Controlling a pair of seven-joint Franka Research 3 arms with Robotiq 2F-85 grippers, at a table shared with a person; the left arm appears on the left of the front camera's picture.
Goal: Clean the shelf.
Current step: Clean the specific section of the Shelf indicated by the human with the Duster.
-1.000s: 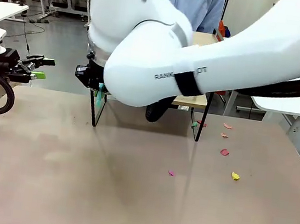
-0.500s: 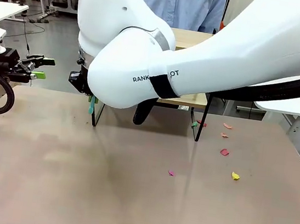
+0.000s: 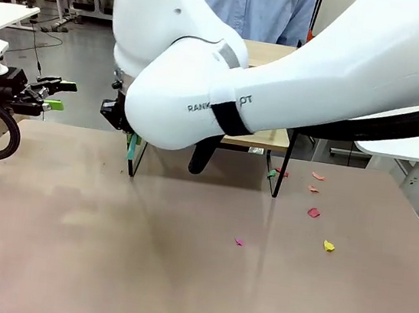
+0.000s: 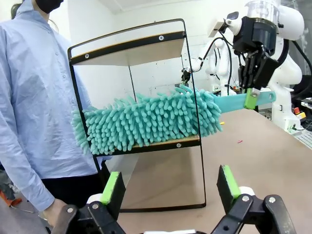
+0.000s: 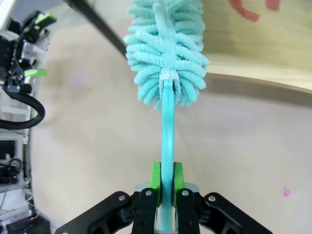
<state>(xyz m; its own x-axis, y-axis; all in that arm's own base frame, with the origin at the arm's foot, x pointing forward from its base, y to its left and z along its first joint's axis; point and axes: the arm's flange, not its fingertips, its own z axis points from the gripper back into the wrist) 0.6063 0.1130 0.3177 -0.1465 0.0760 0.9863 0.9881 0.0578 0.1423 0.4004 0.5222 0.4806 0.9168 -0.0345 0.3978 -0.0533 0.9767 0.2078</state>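
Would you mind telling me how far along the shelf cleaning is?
Coloured scraps lie on the table beside the shelf, seemingly swept off. The right gripper grips the teal duster, its head on the lower board. Left: red scraps on that board. The left gripper hangs open.

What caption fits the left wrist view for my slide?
Right gripper holds a teal duster across the shelf's lower board, a person standing beside it.

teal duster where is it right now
In the left wrist view the teal duster sits between the two boards of the shelf, just over the lower one, its handle sticking out picture right in the shut right gripper.
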